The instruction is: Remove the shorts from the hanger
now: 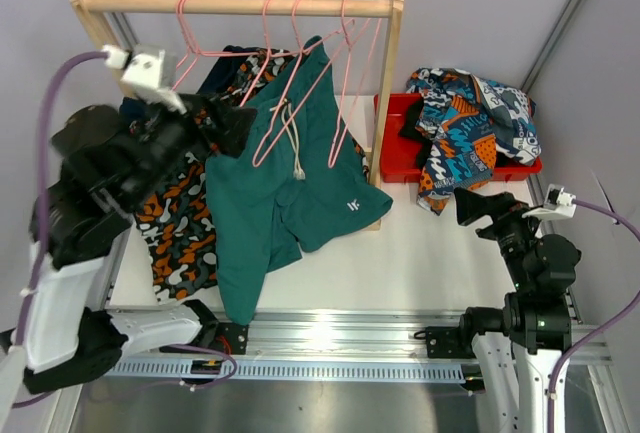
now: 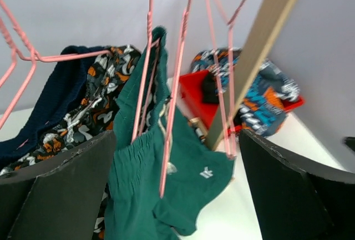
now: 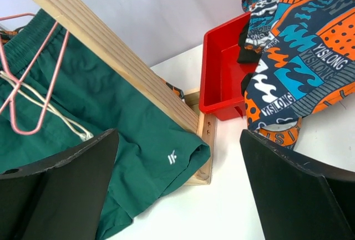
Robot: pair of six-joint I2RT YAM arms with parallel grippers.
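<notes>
Step in hand: we judge it to be freeing the teal green shorts (image 1: 270, 213) from their pink wire hanger (image 1: 300, 63).
Teal green shorts: on the hanger under the wooden rail (image 1: 230, 3), with the waistband caught over the wire, the drawstring (image 1: 293, 143) dangling and the legs trailing down toward the counter (image 1: 440, 263).
Left jaws: wide open and gripping nothing. They are raised near rail height, just left of the teal waistband.
Right jaws: wide open and empty. They sit well above the counter near the front of the red bin, apart from the garment.
Other pairs: the camouflage shorts (image 1: 180, 223) and navy shorts (image 2: 50, 107) hang to the left on the rail. The cartoon-print shorts (image 1: 470, 123) lie over the red bin (image 1: 395, 158).
Recommended grip: we advise closing the left jaws on waistband fabric only, clear of the wire and the drawstring. The pull should then run along the hanger's arm and off its end.
Recommended support: the right jaws could steady the lower fabric.
Risk: a straight downward tug may drag the hanger off the rail or snag the neighbouring hangers.
</notes>
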